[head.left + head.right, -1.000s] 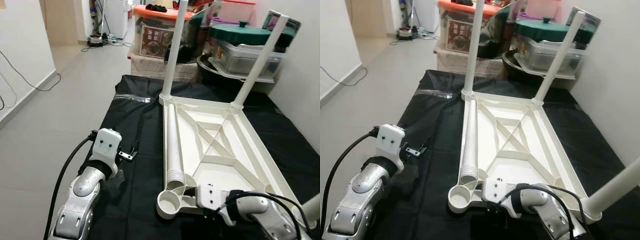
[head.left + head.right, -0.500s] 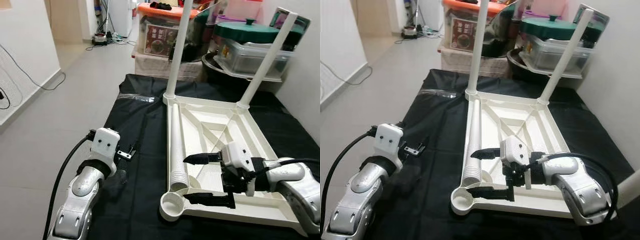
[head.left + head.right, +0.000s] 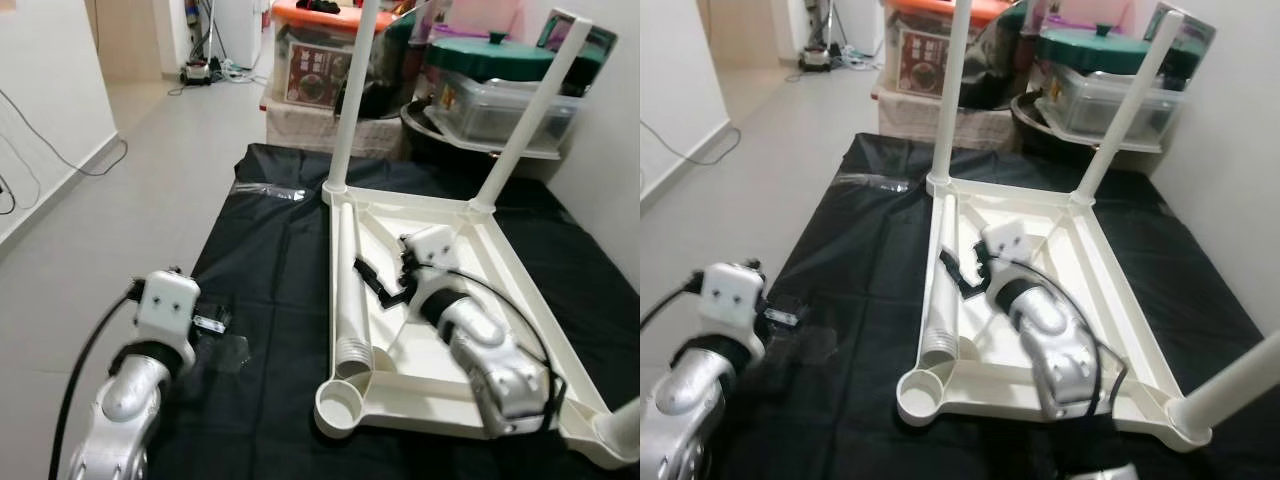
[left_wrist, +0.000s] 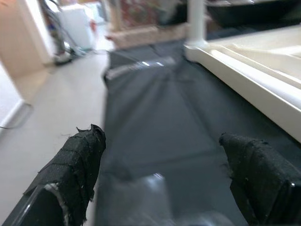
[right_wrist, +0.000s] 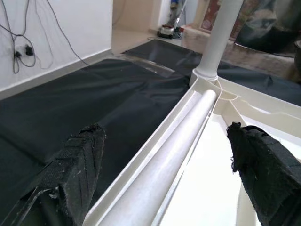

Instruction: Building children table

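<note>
A white children's table (image 3: 500, 300) lies upside down on a black sheet (image 3: 270, 290). Two legs stand upright in its far corners, one on the left (image 3: 350, 100) and one on the right (image 3: 525, 110). A third leg (image 3: 622, 432) rises at the near right corner. A loose leg (image 3: 347, 290) lies inside the frame along its left side, and the near left socket (image 3: 340, 408) holds nothing. My right gripper (image 3: 378, 282) hovers open just over that loose leg (image 5: 174, 155), fingers (image 5: 70, 169) spread wide. My left gripper (image 3: 212, 322) is open above bare sheet (image 4: 160, 141), left of the table.
Storage boxes with an orange lid (image 3: 320, 60) and a green-lidded pot (image 3: 490, 60) crowd the far end. A wall runs along the right. Open tiled floor (image 3: 110, 220) lies to the left, with cables (image 3: 30, 170) by the wall. A clear plastic scrap (image 3: 265, 192) rests on the sheet.
My right arm swung from the table's near end up and forward over the loose leg. The left arm dropped lower and nearer. The camera shifted slightly.
</note>
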Motion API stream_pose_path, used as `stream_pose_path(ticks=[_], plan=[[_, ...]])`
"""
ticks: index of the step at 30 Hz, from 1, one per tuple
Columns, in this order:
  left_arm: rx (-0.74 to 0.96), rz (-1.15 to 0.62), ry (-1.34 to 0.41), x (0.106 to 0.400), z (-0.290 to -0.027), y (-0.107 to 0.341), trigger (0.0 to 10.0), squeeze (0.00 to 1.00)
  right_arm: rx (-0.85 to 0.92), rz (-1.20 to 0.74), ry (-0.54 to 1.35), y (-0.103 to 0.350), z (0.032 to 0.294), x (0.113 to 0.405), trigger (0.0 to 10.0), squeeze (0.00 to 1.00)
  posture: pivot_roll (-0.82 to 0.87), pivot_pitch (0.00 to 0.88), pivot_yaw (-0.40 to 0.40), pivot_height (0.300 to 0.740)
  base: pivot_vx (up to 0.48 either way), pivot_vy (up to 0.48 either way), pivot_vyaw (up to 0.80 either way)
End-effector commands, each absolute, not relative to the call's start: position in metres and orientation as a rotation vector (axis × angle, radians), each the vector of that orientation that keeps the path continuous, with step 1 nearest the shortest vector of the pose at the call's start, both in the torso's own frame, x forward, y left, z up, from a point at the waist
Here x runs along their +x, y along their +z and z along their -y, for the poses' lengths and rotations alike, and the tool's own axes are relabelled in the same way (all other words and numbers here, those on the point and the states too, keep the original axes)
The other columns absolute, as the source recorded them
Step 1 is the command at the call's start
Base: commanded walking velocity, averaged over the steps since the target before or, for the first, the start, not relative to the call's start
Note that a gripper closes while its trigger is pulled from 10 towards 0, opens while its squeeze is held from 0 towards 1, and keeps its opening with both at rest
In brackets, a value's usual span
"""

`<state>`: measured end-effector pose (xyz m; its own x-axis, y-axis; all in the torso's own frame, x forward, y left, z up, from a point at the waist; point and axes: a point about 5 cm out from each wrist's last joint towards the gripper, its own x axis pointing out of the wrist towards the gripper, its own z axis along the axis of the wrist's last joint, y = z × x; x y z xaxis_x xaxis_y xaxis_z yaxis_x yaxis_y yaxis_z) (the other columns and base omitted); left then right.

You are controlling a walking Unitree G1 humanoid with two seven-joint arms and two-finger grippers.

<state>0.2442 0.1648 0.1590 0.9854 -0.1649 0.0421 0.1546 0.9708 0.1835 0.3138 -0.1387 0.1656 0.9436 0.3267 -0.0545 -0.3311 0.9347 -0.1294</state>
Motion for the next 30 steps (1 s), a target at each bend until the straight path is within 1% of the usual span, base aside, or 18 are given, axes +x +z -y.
stream_pose_path(ticks=[1,3,6,11,17,23,26,28,29,30], plan=[[0.167,0.044,-0.184,0.241,-0.157,0.157,10.0,0.0,-0.148,-0.027,0.275,0.166,0.141,0.315,10.0,0.0,0.09,0.0,-0.134,0.74,0.0,0.0,0.0],[0.16,0.035,-0.189,0.241,-0.155,0.156,10.0,0.0,-0.142,-0.025,0.261,0.165,0.139,0.316,10.0,0.0,0.09,0.0,-0.134,0.74,0.0,0.0,0.0],[0.165,0.044,-0.214,0.242,-0.15,0.156,10.0,0.0,-0.137,-0.002,0.227,0.169,0.134,0.321,10.0,0.0,0.09,0.0,-0.131,0.74,0.0,0.464,0.0],[0.171,0.043,-0.206,0.243,-0.153,0.156,10.0,0.0,-0.155,0.028,0.193,0.173,0.132,0.323,10.0,0.0,0.09,0.0,-0.126,0.74,0.0,0.465,0.0],[0.179,0.052,-0.197,0.243,-0.153,0.158,10.0,0.0,-0.15,0.052,0.152,0.176,0.131,0.322,10.0,0.0,0.08,0.0,-0.121,0.74,0.0,0.0,0.0],[0.186,0.051,-0.205,0.243,-0.15,0.157,10.0,0.0,-0.195,0.071,0.14,0.175,0.133,0.319,10.0,0.0,0.08,0.0,-0.12,0.74,0.0,0.0,0.0],[0.196,0.052,-0.208,0.244,-0.149,0.156,10.0,0.0,-0.271,0.08,0.245,0.174,0.138,0.315,10.0,0.0,0.08,0.0,-0.119,0.74,0.0,0.0,0.0],[0.197,0.052,-0.208,0.244,-0.149,0.156,10.0,0.0,-0.295,0.079,0.279,0.174,0.139,0.314,10.0,0.0,0.07,0.0,-0.115,0.74,0.0,0.0,0.0],[0.198,0.052,-0.209,0.245,-0.149,0.155,10.0,0.0,-0.338,0.055,0.416,0.172,0.143,0.307,10.0,0.0,0.06,0.0,-0.109,0.74,0.0,0.0,0.0],[0.199,0.052,-0.211,0.245,-0.149,0.155,10.0,0.0,-0.372,0.039,0.515,0.171,0.147,0.3,10.0,0.0,0.06,0.0,-0.109,0.74,0.0,0.0,0.0]])
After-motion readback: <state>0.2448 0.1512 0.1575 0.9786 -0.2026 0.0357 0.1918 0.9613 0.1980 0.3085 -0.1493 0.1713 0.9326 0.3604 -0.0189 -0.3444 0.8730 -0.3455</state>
